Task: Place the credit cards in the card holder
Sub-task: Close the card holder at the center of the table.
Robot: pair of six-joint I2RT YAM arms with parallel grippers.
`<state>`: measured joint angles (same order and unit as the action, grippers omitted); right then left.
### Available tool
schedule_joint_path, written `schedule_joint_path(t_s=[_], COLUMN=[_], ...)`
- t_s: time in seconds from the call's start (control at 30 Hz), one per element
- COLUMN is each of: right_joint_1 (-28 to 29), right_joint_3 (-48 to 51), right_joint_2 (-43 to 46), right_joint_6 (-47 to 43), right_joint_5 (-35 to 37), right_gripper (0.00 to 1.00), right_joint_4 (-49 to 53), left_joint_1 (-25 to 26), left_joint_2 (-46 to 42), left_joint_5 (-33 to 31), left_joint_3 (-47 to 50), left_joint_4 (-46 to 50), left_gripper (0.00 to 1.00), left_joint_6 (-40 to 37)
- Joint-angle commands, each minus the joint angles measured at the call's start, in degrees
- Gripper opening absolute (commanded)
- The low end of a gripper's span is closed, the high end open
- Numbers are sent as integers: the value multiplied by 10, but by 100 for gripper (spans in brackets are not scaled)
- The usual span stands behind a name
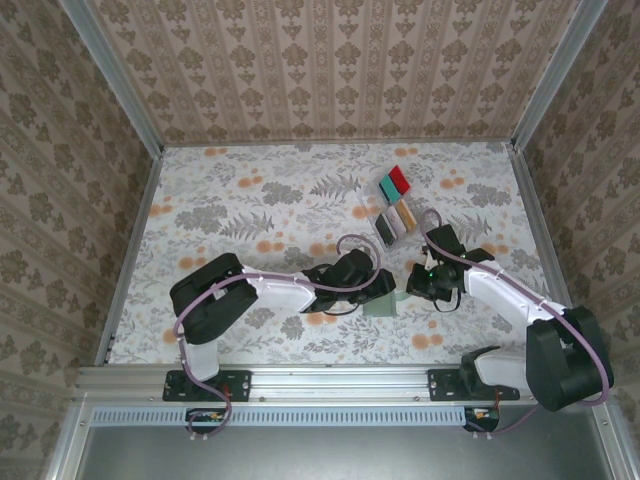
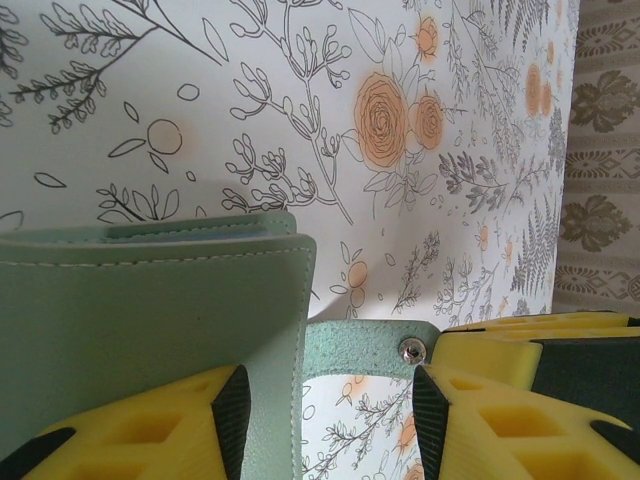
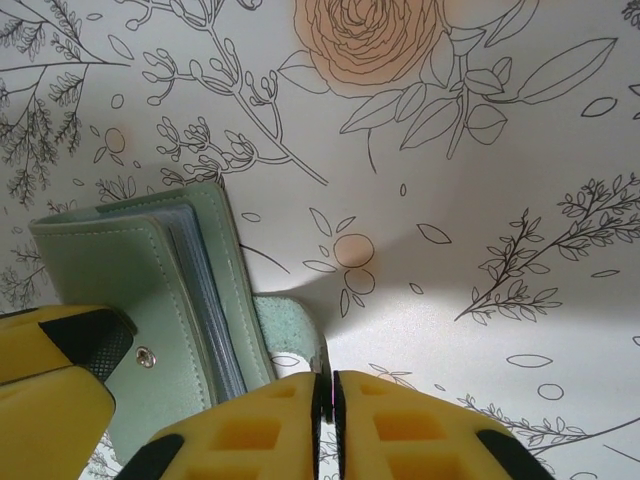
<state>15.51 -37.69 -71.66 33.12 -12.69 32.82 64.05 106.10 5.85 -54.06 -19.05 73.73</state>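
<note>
The grey-green card holder lies on the floral table between my two grippers, its covers slightly parted. My left gripper is open, and the holder's cover lies against its left finger with one edge reaching into the gap. The snap strap stretches across to my right gripper, which is shut on the strap's end. The wallet body shows clear sleeves inside. The credit cards, among them red, teal and tan, stand in a clear tray behind the grippers.
The clear divided tray sits just beyond the right gripper, towards the back right. Patterned walls with metal rails enclose the table on three sides. Open tabletop stretches to the left and far back.
</note>
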Motion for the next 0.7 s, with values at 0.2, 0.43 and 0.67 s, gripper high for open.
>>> schedule_joint_path(t_s=[0.2, 0.43, 0.67], right_joint_1=[-2, -2, -2], right_joint_3=[12, 16, 14], right_joint_2=[-8, -9, 5], right_joint_6=[-2, -3, -3], right_joint_5=[-18, -19, -11], right_gripper=[17, 15, 16], right_joint_4=[-11, -14, -6], left_joint_1=[0, 0, 0], left_joint_2=[6, 4, 3], left_joint_5=[8, 6, 5], left_joint_3=[-19, -17, -17], left_joint_4=[29, 29, 32], left_gripper=[50, 50, 50], left_joint_6=[-13, -12, -14])
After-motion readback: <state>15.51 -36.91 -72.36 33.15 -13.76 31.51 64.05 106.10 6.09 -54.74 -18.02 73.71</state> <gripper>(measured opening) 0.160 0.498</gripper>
